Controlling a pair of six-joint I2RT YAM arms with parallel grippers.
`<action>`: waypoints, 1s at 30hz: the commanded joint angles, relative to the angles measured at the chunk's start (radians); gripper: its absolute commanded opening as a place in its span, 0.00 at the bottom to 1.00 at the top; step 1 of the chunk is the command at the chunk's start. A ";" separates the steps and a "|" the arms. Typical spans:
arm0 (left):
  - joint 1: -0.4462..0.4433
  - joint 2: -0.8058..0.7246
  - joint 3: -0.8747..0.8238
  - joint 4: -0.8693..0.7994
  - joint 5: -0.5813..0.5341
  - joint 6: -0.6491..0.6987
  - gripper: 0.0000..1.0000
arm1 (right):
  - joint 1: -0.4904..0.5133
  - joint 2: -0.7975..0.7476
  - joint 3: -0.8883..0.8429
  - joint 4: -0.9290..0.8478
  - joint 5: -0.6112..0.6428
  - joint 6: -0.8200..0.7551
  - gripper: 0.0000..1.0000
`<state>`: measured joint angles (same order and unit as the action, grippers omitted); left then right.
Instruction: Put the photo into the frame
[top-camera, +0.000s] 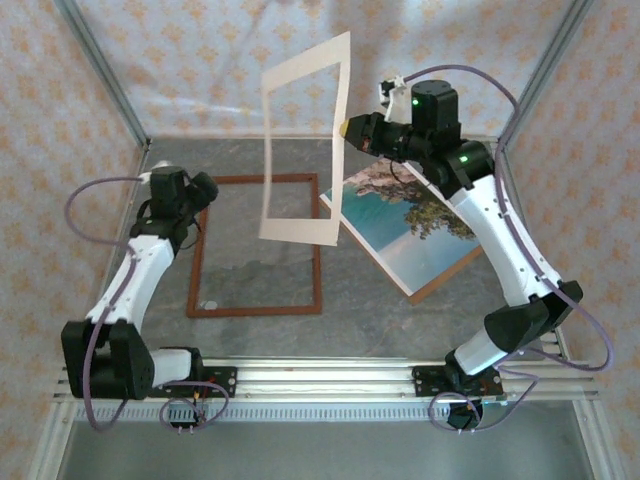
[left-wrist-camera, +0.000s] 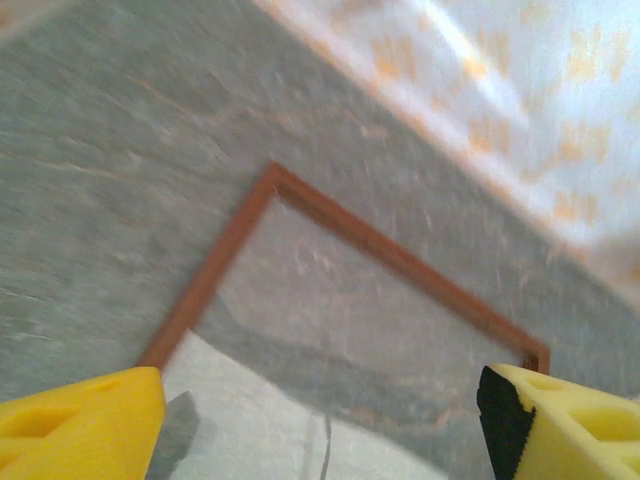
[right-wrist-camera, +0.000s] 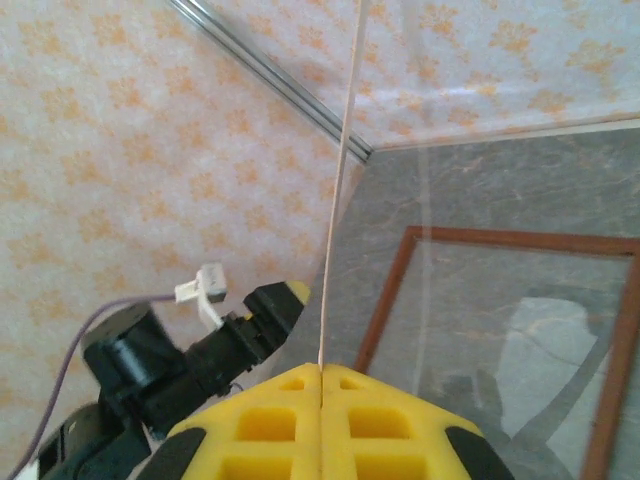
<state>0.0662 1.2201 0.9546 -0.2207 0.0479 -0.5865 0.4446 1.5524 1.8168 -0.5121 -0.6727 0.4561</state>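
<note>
Nearest the arm bases lies the frame (top-camera: 255, 312), flat on the grey tabletop (top-camera: 360, 300), left of centre. Its thin red-brown moulding encloses a glossy panel that throws reflections. It may be glazed, but I cannot be sure. The left jaws hang over the frame's left rail, spread wide with nothing between them. In the left wrist view the glossy panel and a pale reflection show beneath the gap.

Right of the frame lies the photo (top-camera: 400, 225), face up and skewed, on a brown board (top-camera: 447, 279) whose edge peeps out along the near-right side. The photo's left corner comes just beside the frame's right rail. I cannot tell whether they touch, because a cream mat (top-camera: 298, 231) hangs in front of that spot.

Farther back and higher, the right jaws are closed flat on the mat's right edge. They hold it upright in the air, well clear of the tabletop.

The photo looks thin, light and bendy, and its printed face would probably mark easily. Lying flat, it offers no lip to pinch from above. The best hold is likely an edge or corner, perhaps after sliding it so it overhangs the board and one finger can get underneath. I cannot tell whether it is fixed to the board. If it is, the pair would be stiff and could be lifted by the board's exposed edge. Held by one corner alone, a loose print would probably droop.
</note>
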 joint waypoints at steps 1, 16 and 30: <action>0.010 -0.112 -0.020 0.005 -0.088 -0.051 0.85 | 0.000 0.048 -0.135 0.174 0.037 0.166 0.00; 0.006 -0.113 -0.030 0.014 0.095 -0.073 0.85 | 0.052 0.274 -0.438 0.291 -0.015 0.200 0.00; -0.066 -0.079 -0.032 0.013 0.170 -0.043 0.86 | 0.092 0.353 -0.418 0.160 -0.010 0.059 0.00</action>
<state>0.0116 1.1400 0.9279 -0.2165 0.1802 -0.6464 0.5251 1.8923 1.3804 -0.3038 -0.6807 0.5659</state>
